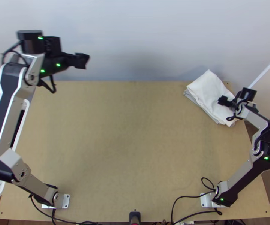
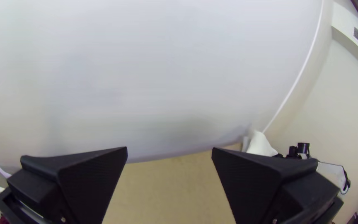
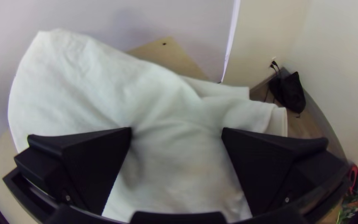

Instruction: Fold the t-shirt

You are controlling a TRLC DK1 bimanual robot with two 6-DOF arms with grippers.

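Note:
In the top view, a white t-shirt [image 1: 210,92] lies as a folded, layered bundle at the table's far right corner, with a greyish layer along its lower left edge. My right gripper [image 1: 225,101] is over its right part. The right wrist view has the white cloth [image 3: 166,108] spanning the space between the open fingers of my right gripper [image 3: 177,132], wrinkled there. My left gripper [image 1: 83,60] is raised at the upper left, far from the cloth. Seen from the left wrist, my left gripper [image 2: 169,151] is open with nothing between its fingers, and the cloth [image 2: 260,144] lies far off.
A white basket [image 1: 2,191] stands beside the table's left edge. The wooden table [image 1: 127,142] stretches bare between the arms. Black cables [image 1: 187,197] run along the near edge. A pale wall [image 1: 142,37] rises behind the table.

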